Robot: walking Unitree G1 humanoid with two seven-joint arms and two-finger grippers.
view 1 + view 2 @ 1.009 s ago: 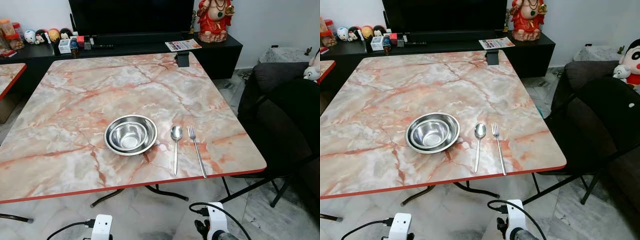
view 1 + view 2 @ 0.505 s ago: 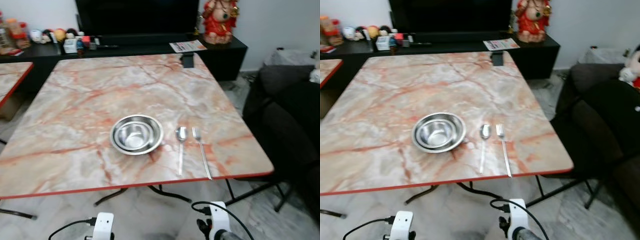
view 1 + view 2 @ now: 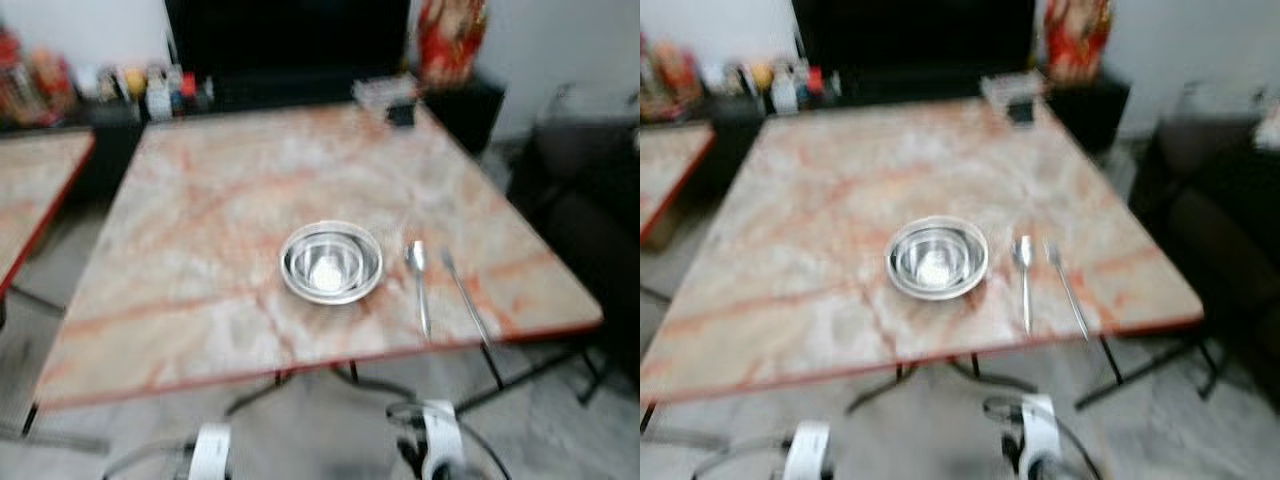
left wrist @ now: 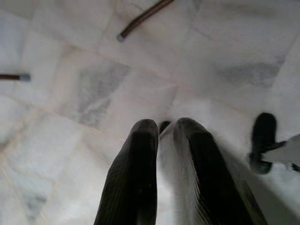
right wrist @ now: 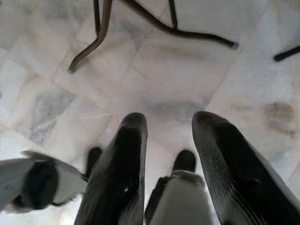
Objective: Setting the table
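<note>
We see a blurry marble tabletop (image 3: pixel 200 200) with a steel bowl (image 3: pixel 331 262) near its front edge — a spoon (image 3: pixel 418 280) just beside the bowl, then a fork (image 3: pixel 464 300). Our left gripper (image 4: pixel 161 136) hangs over the floor (image 4: pixel 84 93) with fingers nearly closed — the right gripper (image 5: pixel 171 136) has fingers open, holding nothing.

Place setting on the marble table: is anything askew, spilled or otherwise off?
Nothing stands out. The steel bowl sits upright on the table, with the spoon and fork laid roughly parallel to its right, near the front edge. No spill is visible, though blur hides fine detail.
</note>
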